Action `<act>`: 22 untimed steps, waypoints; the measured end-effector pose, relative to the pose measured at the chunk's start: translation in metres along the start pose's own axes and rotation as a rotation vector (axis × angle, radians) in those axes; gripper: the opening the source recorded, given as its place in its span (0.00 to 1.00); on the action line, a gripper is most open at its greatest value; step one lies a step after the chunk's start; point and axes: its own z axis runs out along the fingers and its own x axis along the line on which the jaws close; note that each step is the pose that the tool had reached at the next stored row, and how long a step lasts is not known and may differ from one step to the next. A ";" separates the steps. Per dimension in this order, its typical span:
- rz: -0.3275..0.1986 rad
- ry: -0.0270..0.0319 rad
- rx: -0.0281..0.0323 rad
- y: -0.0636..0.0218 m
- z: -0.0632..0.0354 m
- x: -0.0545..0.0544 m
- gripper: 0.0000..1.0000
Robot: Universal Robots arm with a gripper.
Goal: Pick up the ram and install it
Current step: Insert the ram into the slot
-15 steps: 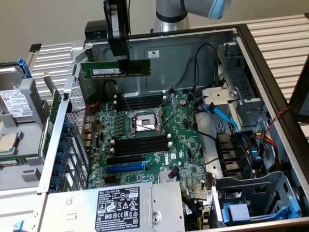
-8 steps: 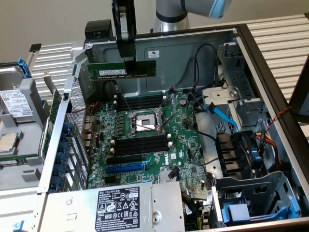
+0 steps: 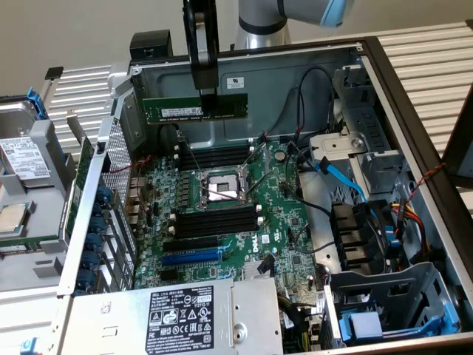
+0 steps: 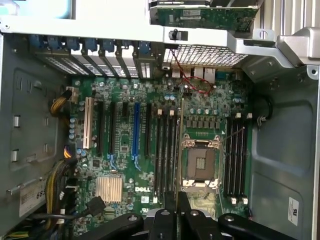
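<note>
My claw (image 3: pixel 209 103) grips one ram (image 3: pixel 174 110) above one motherboard (image 3: pixel 284 211) bearing one processor socket (image 3: pixel 222 186) and one blue slot (image 3: pixel 191 257).

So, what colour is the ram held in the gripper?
The ram is dark green with a pale label; clearest in the exterior view.

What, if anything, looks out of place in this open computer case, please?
The ram hangs in the gripper above the motherboard, not in a slot. The processor socket sits bare, no cooler on it.
</note>
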 end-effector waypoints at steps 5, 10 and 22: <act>0.000 0.0000 0.0000 -0.0036 0.0051 -0.001 0.14; -0.001 -0.0001 -0.0004 -0.0036 0.0114 -0.001 0.14; -0.002 -0.0001 0.0014 -0.0028 0.0177 -0.003 0.14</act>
